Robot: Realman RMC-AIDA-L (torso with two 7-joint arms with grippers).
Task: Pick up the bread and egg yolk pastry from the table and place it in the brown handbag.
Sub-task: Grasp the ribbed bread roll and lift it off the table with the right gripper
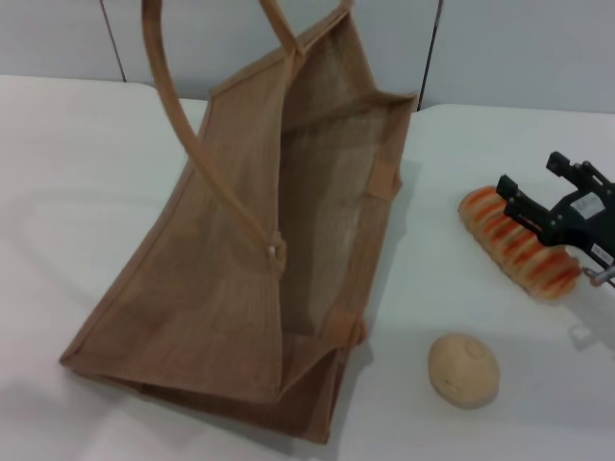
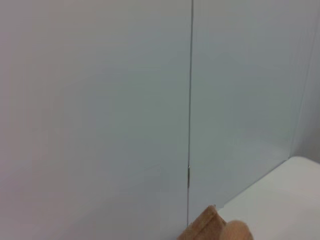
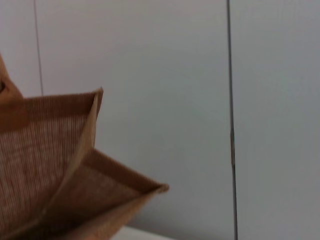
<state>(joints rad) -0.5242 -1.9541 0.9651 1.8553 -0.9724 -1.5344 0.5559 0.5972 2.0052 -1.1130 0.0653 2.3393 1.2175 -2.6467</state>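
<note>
- I see the right gripper spread open, poised over the bread.
- Pastry on table, near gripper.
- Handbag farther left, mouth open.

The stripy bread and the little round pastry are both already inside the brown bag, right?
No. The head view shows both lying on the table, outside the bag and to its right. The bread lies farther back with the right gripper open over it, and the pastry sits nearer the front. The bag looks empty.
</note>
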